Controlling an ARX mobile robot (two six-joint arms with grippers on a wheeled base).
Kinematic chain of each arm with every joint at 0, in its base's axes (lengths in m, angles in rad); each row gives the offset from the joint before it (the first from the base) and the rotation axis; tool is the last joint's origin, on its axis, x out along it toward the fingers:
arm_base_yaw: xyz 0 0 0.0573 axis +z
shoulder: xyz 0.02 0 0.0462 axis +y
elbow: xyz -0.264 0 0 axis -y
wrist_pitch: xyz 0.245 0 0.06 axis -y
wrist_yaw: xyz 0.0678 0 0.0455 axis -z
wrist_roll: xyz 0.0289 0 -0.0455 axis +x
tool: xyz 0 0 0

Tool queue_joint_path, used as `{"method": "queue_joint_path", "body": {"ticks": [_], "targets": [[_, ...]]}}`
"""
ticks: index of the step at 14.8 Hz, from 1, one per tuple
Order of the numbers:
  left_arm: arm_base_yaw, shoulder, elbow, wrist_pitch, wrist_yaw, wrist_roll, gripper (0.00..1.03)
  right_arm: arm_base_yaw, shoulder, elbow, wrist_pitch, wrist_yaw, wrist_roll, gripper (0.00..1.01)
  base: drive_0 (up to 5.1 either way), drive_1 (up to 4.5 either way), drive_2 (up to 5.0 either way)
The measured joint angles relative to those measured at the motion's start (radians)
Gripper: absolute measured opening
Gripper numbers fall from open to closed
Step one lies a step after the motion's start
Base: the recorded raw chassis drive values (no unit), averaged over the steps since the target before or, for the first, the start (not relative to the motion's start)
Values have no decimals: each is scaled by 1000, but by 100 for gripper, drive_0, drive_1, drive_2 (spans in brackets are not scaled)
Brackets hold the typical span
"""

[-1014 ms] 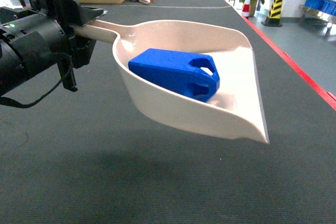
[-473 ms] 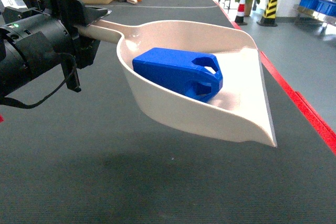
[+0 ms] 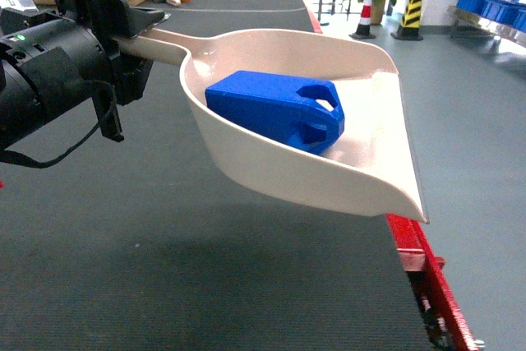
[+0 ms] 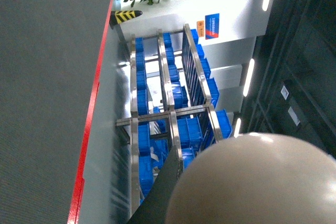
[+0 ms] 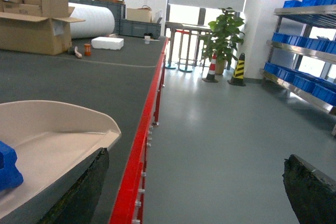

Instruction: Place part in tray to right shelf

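Tray w/ part held by left gripper at handle; keep level. Right gripper wide open.

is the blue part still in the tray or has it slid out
In the tray. The blue part lies on its side inside the cream tray, behind the front lip, handle loop toward the open end.

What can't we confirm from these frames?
- Left gripper grip on the tray handle: head view shows the handle entering the black gripper body, which covers the contact; of the tray, the left wrist view shows only the underside.
- Right gripper: the right wrist view cuts off both fingers at the bottom edge; nothing between them.
- Part: the tray wall hides its underside.
- Right shelf rollers: not discernible; only distant racks of blue bins.
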Motion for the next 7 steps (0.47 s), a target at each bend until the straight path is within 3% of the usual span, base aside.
{"method": "queue_joint_path", "body": {"ticks": [7], "targets": [[-1,1,0,-3,7,-3,12,0,0,0,3,0,0,98,498,-248,-248]]}}
